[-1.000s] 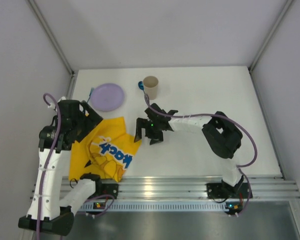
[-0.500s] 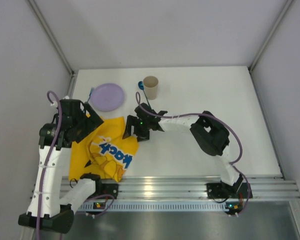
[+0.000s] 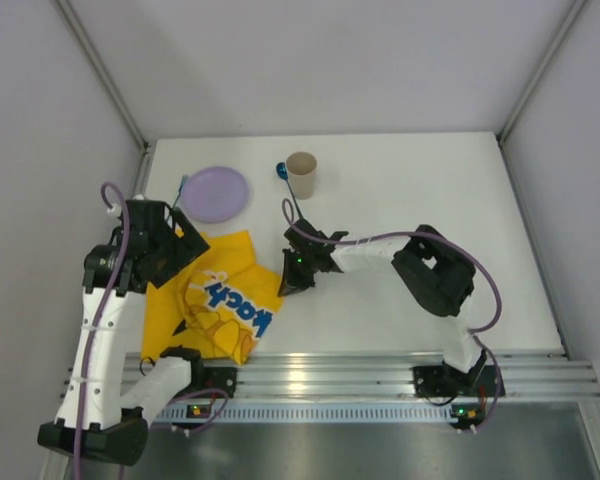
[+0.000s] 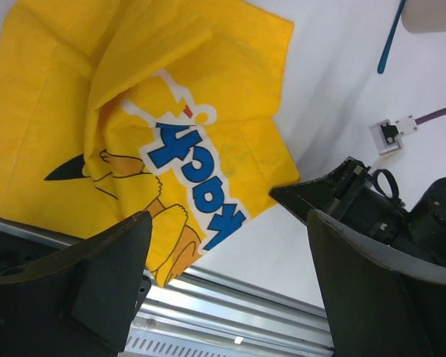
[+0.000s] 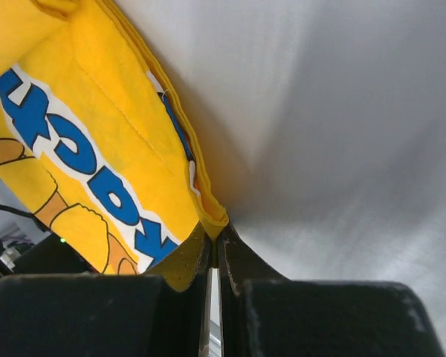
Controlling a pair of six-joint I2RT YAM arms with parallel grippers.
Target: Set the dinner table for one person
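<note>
Right tool (image 3: 294,278) is pinching fully closed on the right-hand edge of the yellow printed mat (image 3: 220,295), which is lying crumpled on the near left part of the white desk (image 3: 410,185) stretching ahead of both arms. Left tool (image 4: 227,223) is hovering above the mat, jaws spread wide and gripping nothing. Toward the far edge, a purple plate (image 3: 218,192), a tan cup (image 3: 301,174) and a blue utensil (image 3: 280,171) are sitting on the desk.
</note>
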